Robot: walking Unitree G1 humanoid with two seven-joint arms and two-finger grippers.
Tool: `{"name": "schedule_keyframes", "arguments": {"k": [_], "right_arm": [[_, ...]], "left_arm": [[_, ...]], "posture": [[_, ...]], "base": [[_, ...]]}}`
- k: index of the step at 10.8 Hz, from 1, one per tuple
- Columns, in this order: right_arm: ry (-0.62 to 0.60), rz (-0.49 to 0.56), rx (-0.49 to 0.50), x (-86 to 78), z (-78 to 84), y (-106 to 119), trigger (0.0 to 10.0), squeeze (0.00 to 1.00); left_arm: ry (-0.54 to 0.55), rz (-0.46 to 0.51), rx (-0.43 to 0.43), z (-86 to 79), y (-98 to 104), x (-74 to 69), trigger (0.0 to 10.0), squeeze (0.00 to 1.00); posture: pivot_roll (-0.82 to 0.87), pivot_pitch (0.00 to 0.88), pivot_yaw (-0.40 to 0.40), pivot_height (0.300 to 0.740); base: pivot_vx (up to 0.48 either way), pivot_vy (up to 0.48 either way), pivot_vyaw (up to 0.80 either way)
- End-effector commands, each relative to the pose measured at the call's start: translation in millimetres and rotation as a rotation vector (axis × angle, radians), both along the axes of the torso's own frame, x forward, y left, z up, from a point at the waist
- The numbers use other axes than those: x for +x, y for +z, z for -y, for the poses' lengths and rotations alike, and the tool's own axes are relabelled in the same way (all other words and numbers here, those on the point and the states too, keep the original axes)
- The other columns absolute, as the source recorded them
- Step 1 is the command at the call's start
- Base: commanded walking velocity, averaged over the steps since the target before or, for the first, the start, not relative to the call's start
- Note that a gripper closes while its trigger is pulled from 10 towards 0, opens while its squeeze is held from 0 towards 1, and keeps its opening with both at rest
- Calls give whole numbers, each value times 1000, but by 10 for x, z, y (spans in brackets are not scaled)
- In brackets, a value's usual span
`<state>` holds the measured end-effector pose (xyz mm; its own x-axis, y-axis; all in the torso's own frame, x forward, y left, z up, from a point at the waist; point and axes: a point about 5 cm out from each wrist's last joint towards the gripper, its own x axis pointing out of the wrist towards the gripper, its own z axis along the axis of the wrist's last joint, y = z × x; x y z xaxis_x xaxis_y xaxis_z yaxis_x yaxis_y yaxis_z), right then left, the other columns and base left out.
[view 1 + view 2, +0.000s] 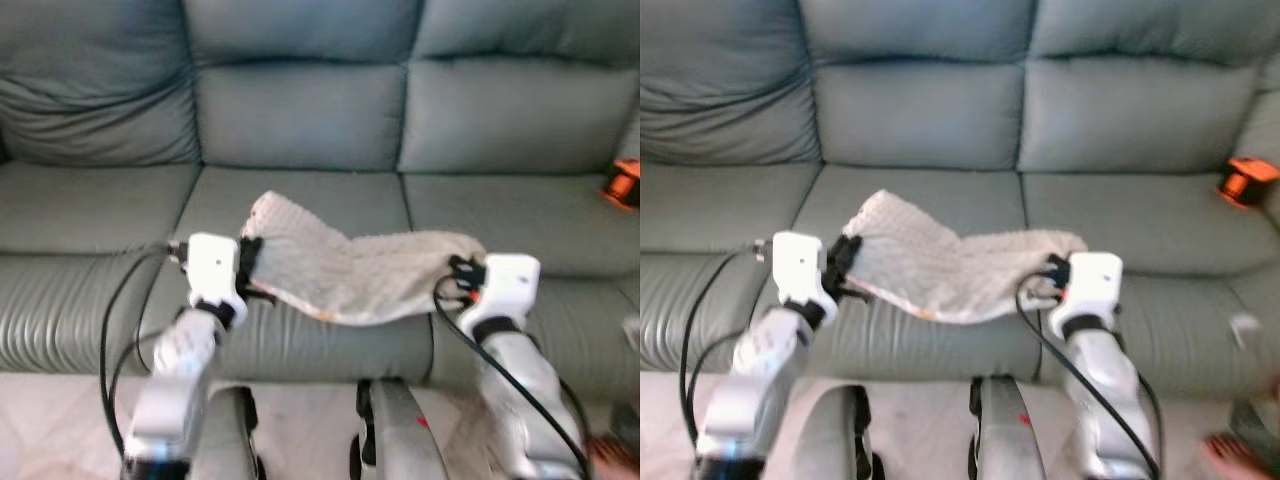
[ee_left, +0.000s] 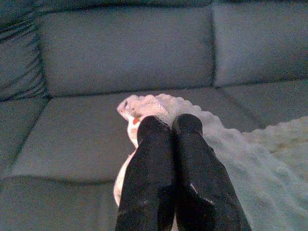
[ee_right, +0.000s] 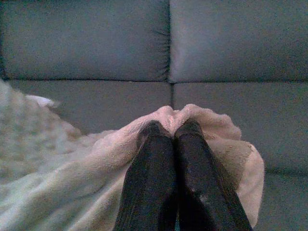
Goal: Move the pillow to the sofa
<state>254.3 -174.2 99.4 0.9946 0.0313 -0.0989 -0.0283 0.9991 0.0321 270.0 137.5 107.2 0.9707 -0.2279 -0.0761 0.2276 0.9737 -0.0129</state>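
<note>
Facing the grey sofa (image 1: pixel 300 120), I hold the pillow (image 1: pixel 350 270) above its front edge. Left gripper (image 2: pixel 166 126) and right gripper (image 3: pixel 169 129) pinch opposite ends. An orange thing (image 1: pixel 1246 180) sits at the seat's right edge.

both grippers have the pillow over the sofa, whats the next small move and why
Probably lower it onto the seat, then open. The left gripper and right gripper each pinch an end of the pillow, which sags between them above the middle cushion of the sofa.

Pillow (image 1: pixel 350 272) over sofa (image 1: pixel 300 120) middle seat front edge, between left hand (image 1: pixel 248 262) and right hand (image 1: pixel 462 272).
</note>
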Motion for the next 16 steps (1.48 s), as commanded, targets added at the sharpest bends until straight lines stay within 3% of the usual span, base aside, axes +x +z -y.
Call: {"name": "schedule_keyframes", "arguments": {"k": [1,3,6,8,9,10,11,14,15,16], "right_arm": [[16,-13,6,18,-27,-27,10000,0],[6,-45,22,120,-15,-105,10000,0],[19,-75,30,474,-22,-141,10000,0],[23,-27,6,711,-10,-30,10000,0],[29,-10,15,774,-33,11,10000,0],[60,-12,13,833,-155,18,10000,0],[71,-16,8,823,-240,-10,10000,0],[127,-67,28,679,-520,-207,10000,0],[142,-90,36,589,-582,-282,10000,0],[129,-118,35,544,-580,-333,10000,0]], "left_arm": [[35,2,14,-65,-22,47,10000,0],[80,-22,58,-132,-99,305,10000,0],[142,-51,111,-180,-163,714,10000,0],[271,-44,158,-405,-72,908,10000,0],[324,-42,186,-509,-39,948,10000,0],[392,-51,186,-677,21,988,10000,0],[403,-59,195,-739,25,990,10000,0],[412,-138,286,-880,-135,906,10000,0],[457,-195,291,-991,-227,838,10000,0],[460,-218,305,-1002,-298,792,10000,0]], "posture": [[-34,115,32,595],[-34,140,45,595],[-47,180,58,595],[-46,197,56,595],[-47,200,54,595],[-46,205,48,595],[-46,205,45,595],[-56,201,33,595],[-58,198,24,595],[-65,193,15,595]], "base": [[0,0,0],[0,0,0],[0,0,0],[0,0,0],[0,0,0],[0,0,0],[0,0,0],[0,0,0],[0,0,0],[0,0,0]]}}
